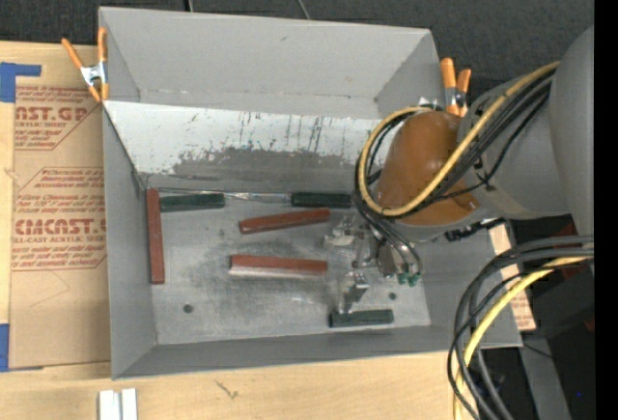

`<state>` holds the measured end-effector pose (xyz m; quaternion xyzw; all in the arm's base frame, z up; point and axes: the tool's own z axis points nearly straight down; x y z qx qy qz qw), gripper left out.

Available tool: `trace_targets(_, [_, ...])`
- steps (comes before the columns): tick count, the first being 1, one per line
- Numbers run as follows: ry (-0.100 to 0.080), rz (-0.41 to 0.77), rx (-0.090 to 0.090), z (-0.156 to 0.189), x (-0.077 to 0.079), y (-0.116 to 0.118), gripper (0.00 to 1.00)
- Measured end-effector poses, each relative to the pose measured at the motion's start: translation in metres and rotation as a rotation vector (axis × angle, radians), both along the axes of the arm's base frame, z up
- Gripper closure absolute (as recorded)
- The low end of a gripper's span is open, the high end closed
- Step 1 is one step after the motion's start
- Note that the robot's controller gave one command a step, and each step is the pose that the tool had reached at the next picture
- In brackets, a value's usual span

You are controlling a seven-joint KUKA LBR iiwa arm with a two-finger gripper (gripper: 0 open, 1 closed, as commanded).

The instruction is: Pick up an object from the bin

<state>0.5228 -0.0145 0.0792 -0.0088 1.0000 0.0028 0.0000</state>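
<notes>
My gripper (348, 266) hangs low over the right part of the bin floor, its metal fingers (353, 293) spread apart with nothing between them. Just to its left lies a red-brown bar (278, 265), whose right end reaches the gripper. A second red-brown bar (285, 222) lies a little further back, slightly tilted. A short dark green bar (360, 317) lies right in front of the gripper, near the bin's front wall.
Another dark green bar (322, 200) and a third (191, 202) lie along the back of the floor. A red-brown bar (154, 237) lies lengthwise by the left wall. The arm's orange cover and cables hang over the bin's right side.
</notes>
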Motion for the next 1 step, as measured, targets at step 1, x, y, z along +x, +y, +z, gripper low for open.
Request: trace_targets(1, [0.001,-0.018,-0.003,-0.0008,0.0010,-0.0138,0.00])
